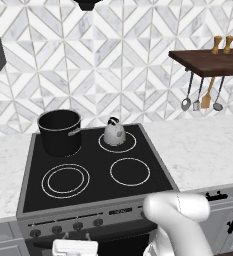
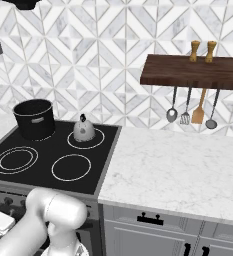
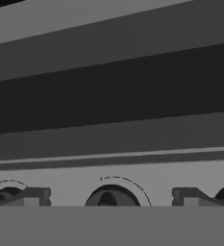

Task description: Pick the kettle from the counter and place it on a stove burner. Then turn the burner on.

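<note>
With the kettle [image 1: 115,133] on its burner [image 1: 117,142], the gripper [image 3: 111,196], open and empty, must close on the knob [image 3: 111,197] at bottom centre.

on the cooktop [image 1: 95,192] the black pot [image 1: 60,132] blocks the 10 o'clock burner and the kettle [image 1: 114,132] the 1 o'clock one, leaving both front rings bare, while the counter [image 2: 178,165] at 3 o'clock lies open beneath the hanging utensils [image 2: 190,107].
</note>
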